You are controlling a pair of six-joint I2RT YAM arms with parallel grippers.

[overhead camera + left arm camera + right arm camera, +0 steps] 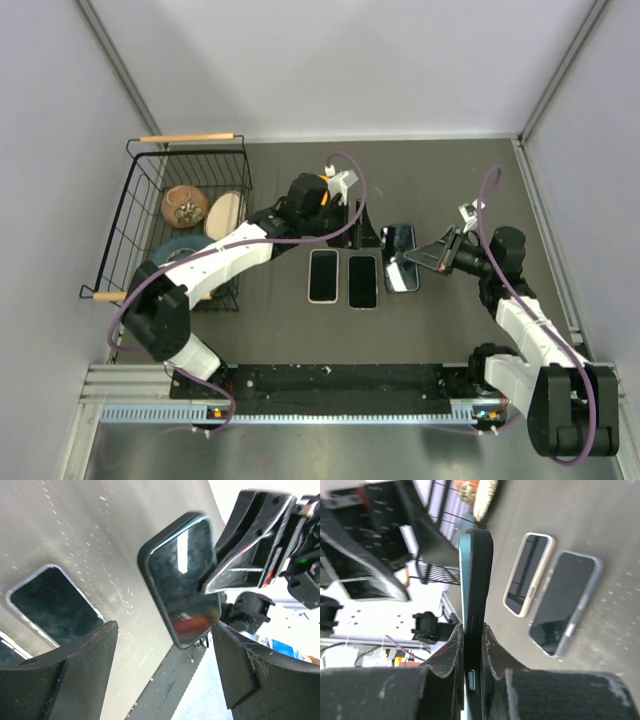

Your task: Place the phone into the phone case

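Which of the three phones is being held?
The rightmost phone, dark-rimmed, clamped in the right end effector; the white-rimmed phone and clear-rimmed phone lie flat.

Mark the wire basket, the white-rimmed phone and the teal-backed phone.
wire basket (125, 220): top view, left wall wires.
white-rimmed phone (323, 275): top view, screen centre.
teal-backed phone (479, 570): right wrist view, dark side edge.

A dark grey matte tabletop (450, 190) sits boxed in by pale lilac-grey walls: a back wall (340, 60) along its far edge, a left wall (45, 150) and a right wall (605, 150) at its sides. Grey metal struts (112, 55) rise at its far corners. A ribbed aluminium rail (340, 412) borders its near edge, catching bright light.
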